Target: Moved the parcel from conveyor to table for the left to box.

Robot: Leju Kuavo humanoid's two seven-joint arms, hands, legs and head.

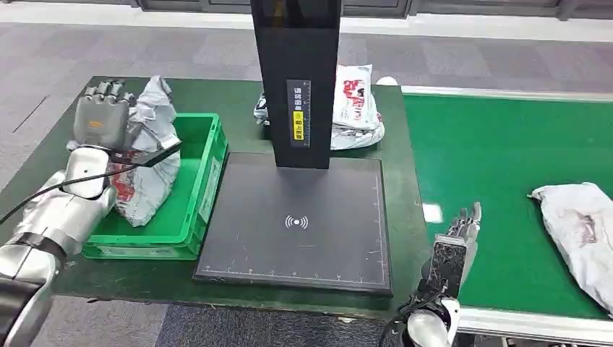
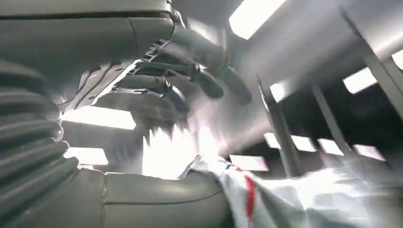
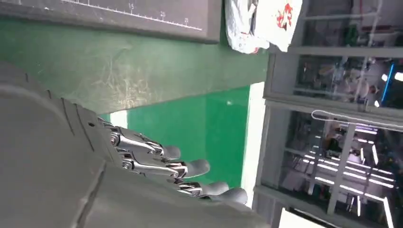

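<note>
Left robot hand (image 1: 105, 116) is open beside a grey parcel (image 1: 148, 155), which lies in the green bin (image 1: 206, 177) at the surface's (image 1: 238, 97) left end. I judge the boxing step is in hand; the parcel is already released into the bin. Centre: the black scanner (image 1: 300, 217), more bags (image 1: 358, 105) behind it. Right robot hand (image 1: 455, 242) hovers spread and empty at the conveyor (image 1: 491, 159) edge. Another parcel (image 1: 582, 231) waits there.

Crinkled glossy plastic parcel (image 1: 148, 155); smooth green plastic box (image 1: 194, 189); matt green conveyor (image 1: 499, 159)
</note>
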